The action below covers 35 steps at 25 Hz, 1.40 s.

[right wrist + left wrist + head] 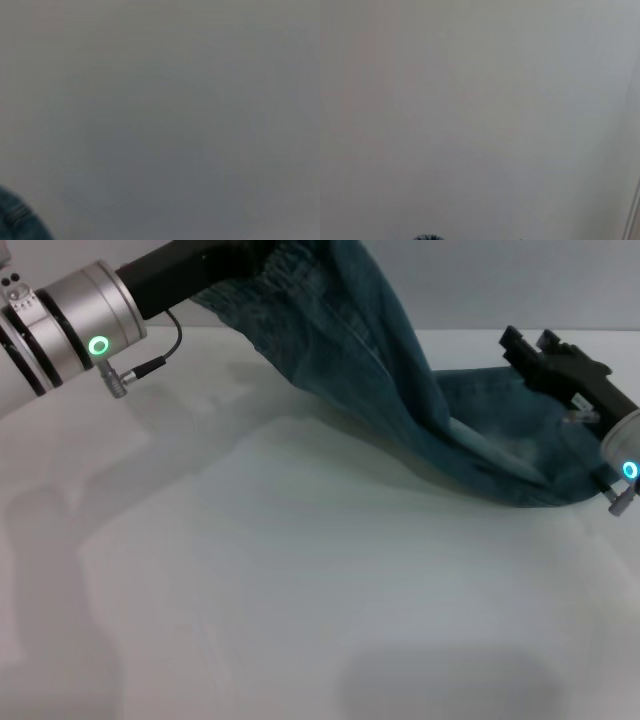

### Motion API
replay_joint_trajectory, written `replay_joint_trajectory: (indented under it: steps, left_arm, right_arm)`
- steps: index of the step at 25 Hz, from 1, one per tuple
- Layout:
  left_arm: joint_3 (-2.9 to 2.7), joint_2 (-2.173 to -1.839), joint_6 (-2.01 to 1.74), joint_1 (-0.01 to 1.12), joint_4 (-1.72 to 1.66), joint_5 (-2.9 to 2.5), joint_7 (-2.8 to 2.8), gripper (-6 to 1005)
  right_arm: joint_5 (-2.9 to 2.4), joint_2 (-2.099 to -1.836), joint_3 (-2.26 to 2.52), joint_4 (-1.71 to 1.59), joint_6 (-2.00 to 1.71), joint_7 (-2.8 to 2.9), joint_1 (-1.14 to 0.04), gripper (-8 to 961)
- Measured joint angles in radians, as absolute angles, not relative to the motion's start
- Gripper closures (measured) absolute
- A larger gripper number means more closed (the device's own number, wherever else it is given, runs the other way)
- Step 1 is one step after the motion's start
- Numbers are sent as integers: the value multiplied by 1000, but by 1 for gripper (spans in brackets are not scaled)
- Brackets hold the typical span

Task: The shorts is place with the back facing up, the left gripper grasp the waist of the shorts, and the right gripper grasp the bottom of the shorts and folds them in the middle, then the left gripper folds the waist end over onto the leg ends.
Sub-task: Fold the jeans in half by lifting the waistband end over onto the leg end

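Shorts [400, 400]: hang slanting from upper left, at the far side of the table [300, 590], down to the right, where the low end rests on the table.
Left gripper [215, 270]: far left, raised, at the waist end.
Right gripper [540, 355]: far right, low, beside the leg end.
Near side of table: in front of the shorts.

A smooth white counter [300, 590] is seen; blue denim shorts [500, 465] are partly rested on it toward two o'clock.
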<state>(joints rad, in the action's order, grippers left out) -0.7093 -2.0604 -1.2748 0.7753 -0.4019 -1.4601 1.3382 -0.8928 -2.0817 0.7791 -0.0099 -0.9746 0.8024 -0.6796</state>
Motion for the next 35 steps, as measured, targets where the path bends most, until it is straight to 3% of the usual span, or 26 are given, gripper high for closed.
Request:
replay_joint_trajectory:
  steps: [35]
  left_arm:
    - [-732, -2063, -1320, 824, -449, -1431, 1383, 943]
  right_arm:
    - [-1283, -2092, 829, 96, -1063, 1198, -908, 385]
